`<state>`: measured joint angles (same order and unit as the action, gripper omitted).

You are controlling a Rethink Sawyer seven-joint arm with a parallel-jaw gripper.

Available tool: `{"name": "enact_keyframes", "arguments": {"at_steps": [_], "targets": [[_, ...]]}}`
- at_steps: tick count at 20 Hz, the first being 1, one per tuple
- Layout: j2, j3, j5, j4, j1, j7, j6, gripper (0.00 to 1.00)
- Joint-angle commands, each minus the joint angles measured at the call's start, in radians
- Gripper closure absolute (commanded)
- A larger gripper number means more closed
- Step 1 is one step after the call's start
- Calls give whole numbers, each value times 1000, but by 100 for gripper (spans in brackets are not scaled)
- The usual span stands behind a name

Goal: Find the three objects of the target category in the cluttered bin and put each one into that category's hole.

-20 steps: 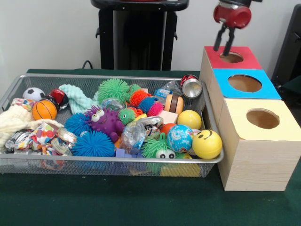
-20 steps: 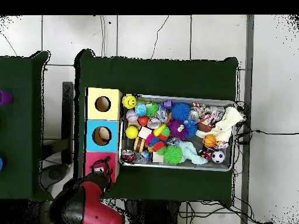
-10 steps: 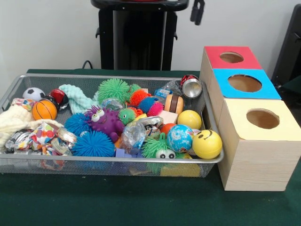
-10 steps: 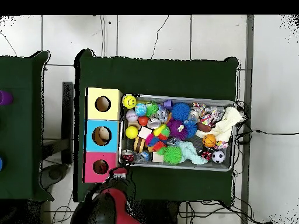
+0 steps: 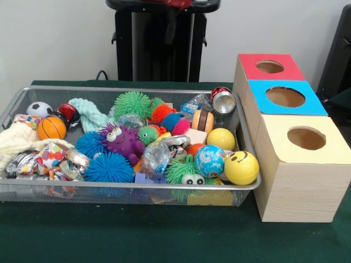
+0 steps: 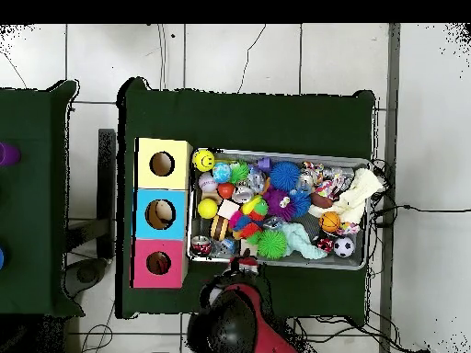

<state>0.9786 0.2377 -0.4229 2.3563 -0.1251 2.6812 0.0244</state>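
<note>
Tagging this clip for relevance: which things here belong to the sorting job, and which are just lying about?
Job:
the bin full of toys
the hole in the red-topped box
the arm, at the bin's edge

Lying about:
blue-topped box
yellow-topped box
side table

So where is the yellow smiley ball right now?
In the front view the yellow smiley ball sits in the bin's near right corner, beside the blue patterned ball and next to the yellow-topped box.

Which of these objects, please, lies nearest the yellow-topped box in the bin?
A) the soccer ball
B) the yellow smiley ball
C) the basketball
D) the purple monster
B: the yellow smiley ball sits in the corner of the bin right beside the yellow-topped box, while the others lie farther off.
</note>
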Motion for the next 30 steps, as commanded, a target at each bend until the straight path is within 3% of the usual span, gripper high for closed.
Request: {"name": "enact_keyframes", "arguments": {"at_steps": [1, 13, 18, 30], "targets": [[-166, -179, 156, -5, -120, -36, -41, 0], [-224, -163, 266, -73, -171, 8, -32, 0], [-290, -184, 305, -81, -193, 40, -120, 0], [-441, -172, 400, -187, -239, 21, -204, 0]]}}
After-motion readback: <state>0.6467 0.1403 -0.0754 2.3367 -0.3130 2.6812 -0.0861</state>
